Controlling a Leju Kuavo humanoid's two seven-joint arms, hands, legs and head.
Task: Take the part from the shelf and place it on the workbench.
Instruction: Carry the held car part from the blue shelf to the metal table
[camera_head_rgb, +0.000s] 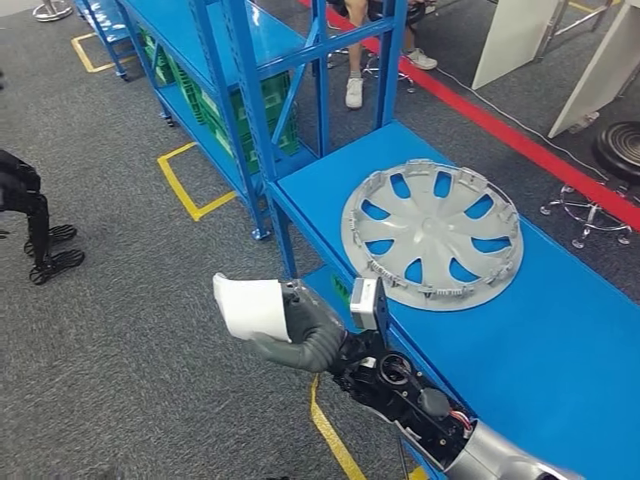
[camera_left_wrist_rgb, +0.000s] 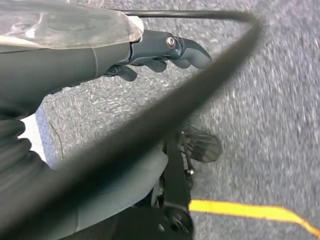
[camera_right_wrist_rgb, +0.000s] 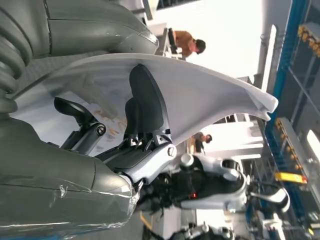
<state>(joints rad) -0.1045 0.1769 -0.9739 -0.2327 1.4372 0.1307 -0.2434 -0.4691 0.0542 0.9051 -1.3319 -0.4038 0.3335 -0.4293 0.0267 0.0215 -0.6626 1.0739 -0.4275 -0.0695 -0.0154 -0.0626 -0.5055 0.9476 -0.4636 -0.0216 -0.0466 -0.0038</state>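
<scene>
Right arm reaches across over carpet, right hand (camera_head_rgb: 302, 325) gripping white part (camera_head_rgb: 253, 307) (fingers (camera_right_wrist_rgb: 145, 107) wrap it), beside blue table (camera_head_rgb: 573, 350); part's long axis points away from table. Left hand (camera_left_wrist_rgb: 166, 52) empty, fingers loosely curled.

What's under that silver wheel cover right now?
The wheel cover lies flat on the blue workbench; blue surface shows through its cutouts. Anything beneath its solid spokes and hub is hidden.

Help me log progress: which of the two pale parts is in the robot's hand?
The plain white curved part, gripped by the right hand out over the carpet. The round silver hubcap with cut-out openings lies flat on the blue workbench.
</scene>
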